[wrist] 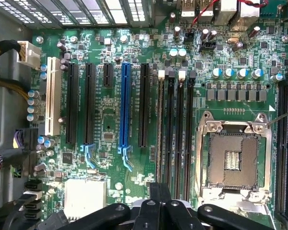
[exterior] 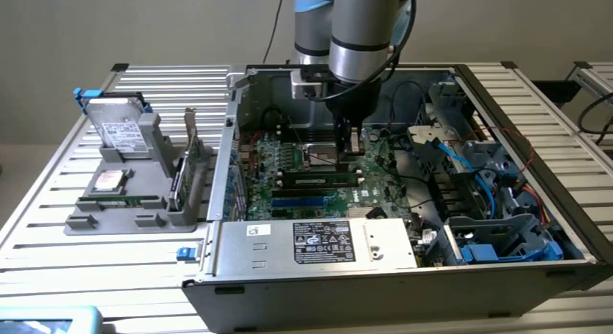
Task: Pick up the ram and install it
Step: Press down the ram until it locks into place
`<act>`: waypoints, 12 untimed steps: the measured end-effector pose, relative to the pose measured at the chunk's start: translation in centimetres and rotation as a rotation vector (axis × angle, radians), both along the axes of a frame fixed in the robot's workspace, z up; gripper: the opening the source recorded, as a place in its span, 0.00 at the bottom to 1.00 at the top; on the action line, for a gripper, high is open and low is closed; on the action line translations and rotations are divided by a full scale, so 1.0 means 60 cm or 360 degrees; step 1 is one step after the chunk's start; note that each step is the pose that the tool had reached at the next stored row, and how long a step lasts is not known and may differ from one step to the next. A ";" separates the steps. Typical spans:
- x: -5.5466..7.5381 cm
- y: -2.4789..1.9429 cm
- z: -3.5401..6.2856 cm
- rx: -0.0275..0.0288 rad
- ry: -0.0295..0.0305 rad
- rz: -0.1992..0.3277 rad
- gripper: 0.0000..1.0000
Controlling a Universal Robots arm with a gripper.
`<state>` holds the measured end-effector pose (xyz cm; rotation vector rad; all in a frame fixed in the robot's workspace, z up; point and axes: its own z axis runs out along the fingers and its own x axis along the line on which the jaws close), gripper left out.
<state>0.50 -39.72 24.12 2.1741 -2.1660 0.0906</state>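
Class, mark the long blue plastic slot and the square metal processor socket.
Long blue plastic slot (wrist: pixel 125 105): wrist view, middle of its length.
Square metal processor socket (wrist: pixel 232 160): wrist view, its centre.

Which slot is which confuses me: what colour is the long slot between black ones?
Blue; the slot shows best in wrist view.

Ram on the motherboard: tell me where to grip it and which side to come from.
Grip the ram at mid-length, pinching its two flat faces just below the top edge, and come straight down from above. It appears to stand on its long edge in a slot of the motherboard, so the upper edge is probably the only part free to reach.
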 end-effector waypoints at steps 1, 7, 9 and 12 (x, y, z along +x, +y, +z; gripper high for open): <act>0.000 0.0000 -0.001 -0.00026 -0.00031 -0.0008 0.11; 0.000 0.0002 -0.007 -0.00089 -0.00153 -0.0047 0.11; 0.000 0.0002 -0.008 -0.00105 -0.00156 -0.0047 0.11; 0.000 0.0014 -0.011 -0.00115 -0.00170 -0.0047 0.11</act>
